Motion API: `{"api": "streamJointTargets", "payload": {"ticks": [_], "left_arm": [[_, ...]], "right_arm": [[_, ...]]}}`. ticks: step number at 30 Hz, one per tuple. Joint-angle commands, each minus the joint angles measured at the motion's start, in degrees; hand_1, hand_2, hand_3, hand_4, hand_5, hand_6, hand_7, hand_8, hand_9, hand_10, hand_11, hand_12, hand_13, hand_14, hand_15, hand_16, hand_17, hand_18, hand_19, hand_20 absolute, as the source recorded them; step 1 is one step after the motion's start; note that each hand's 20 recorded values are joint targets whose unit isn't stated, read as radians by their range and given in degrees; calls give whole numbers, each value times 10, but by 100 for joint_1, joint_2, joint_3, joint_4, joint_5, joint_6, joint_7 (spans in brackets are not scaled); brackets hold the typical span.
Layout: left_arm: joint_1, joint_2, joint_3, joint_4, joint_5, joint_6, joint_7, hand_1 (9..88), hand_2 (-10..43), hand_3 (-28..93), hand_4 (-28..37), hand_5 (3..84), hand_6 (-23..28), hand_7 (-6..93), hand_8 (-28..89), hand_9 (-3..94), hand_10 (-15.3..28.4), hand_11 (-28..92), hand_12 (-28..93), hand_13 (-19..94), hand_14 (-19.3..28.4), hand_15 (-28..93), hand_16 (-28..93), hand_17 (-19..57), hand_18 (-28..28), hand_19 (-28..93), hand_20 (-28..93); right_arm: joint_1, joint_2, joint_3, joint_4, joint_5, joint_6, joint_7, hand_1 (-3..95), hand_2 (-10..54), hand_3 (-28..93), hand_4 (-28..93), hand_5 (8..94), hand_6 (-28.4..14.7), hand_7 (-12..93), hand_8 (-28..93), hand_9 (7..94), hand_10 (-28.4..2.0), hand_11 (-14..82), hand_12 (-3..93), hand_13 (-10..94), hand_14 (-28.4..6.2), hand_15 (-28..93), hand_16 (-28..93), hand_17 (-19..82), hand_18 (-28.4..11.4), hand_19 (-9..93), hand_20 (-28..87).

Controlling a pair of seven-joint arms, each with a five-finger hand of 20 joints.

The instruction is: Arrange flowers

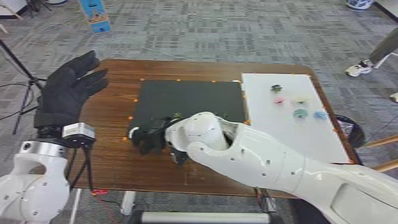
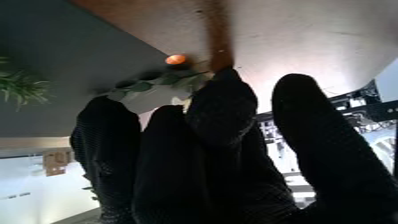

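Observation:
In the head view, my left hand (image 1: 64, 97) is raised at the left, its fingers straight. My right hand (image 1: 151, 134) is low over the near left corner of the black mat (image 1: 191, 95). In the right wrist view, my right hand (image 2: 160, 165) has its fingers extended and somewhat spread. A leafy green stem (image 2: 142, 86) lies beyond its fingertips, partly hidden by them; whether they touch it is unclear. A spiky green plant (image 2: 25, 85) is farther off over the mat. Pink, whitish and bluish flowers (image 1: 300, 113) rest on the white board (image 1: 275, 135).
The brown table (image 1: 124, 172) surrounds the mat and board, with small orange markers (image 2: 175, 59) along their edges. A small dark item (image 1: 276, 88) sits on the board's far part. A dark round container (image 1: 349, 129) stands beyond the table's right edge.

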Motion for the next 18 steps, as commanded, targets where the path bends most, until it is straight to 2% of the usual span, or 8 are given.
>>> {"api": "streamJointTargets", "payload": {"ticks": [1,5,7,9,12,15,16,18], "left_arm": [[251,-168,-166,-83,-5,-58,-158,234,-81,730,-283,341,45,218,-107,272,123,251,153,254,146,312,5,-72,238,494,138],[359,-221,-245,-130,16,-67,-186,235,-81,729,-283,341,45,217,-107,272,123,250,152,254,146,311,5,-73,239,495,139],[462,-250,-316,-173,19,-22,-207,235,-81,729,-283,341,45,218,-107,272,122,250,153,254,147,311,5,-73,238,494,139],[498,-274,-339,-176,18,32,-217,235,-80,728,-283,341,44,219,-107,273,122,250,153,253,147,310,5,-73,238,494,139],[629,-324,-406,-226,26,74,-234,235,-79,729,-283,342,45,218,-107,274,123,251,153,253,147,310,5,-73,238,494,139],[799,-399,-474,-289,41,76,-224,236,-79,727,-283,342,45,218,-107,274,122,251,153,254,147,311,6,-73,238,494,139],[867,-428,-493,-319,36,94,-217,236,-79,728,-283,342,45,218,-107,274,123,250,153,254,147,311,6,-73,238,494,139],[855,-430,-471,-307,36,75,-239,236,-79,728,-283,342,45,218,-107,274,123,250,153,255,147,311,5,-73,238,494,139]], "right_arm": [[-563,356,667,-684,293,-389,-291,241,140,826,-216,436,-11,175,-139,870,-91,579,337,854,-59,830,390,572,-234,932,731],[-1242,1074,1710,-1490,777,-638,-513,238,131,826,-221,450,-11,177,-137,867,-93,573,333,851,-59,829,388,568,-234,932,725],[-1652,1529,2373,-1833,1198,-754,-559,240,129,823,-227,472,-11,175,-135,866,-93,566,331,847,-59,827,387,563,-233,932,721],[-2032,1998,3036,-2015,1629,-680,-529,242,127,821,-229,485,-10,175,-132,866,-94,553,327,843,-60,824,386,557,-233,932,716],[-2697,2776,3925,-2295,2008,-44,-239,254,72,792,-242,524,-7,169,-125,863,-99,460,295,820,-67,819,384,528,-233,932,698],[-3357,3567,4480,-2415,1838,1248,311,245,20,780,-254,534,-8,168,-120,821,-110,334,260,795,-71,824,379,503,-232,932,690],[-3511,3710,4636,-2409,1630,1413,545,244,12,781,-256,536,-8,168,-119,804,-112,310,251,785,-73,825,378,490,-234,932,686],[-3726,3918,4842,-2295,1149,1744,1045,249,-6,777,-263,536,-10,172,-117,752,-118,277,236,758,-82,824,371,458,-234,932,660]]}}
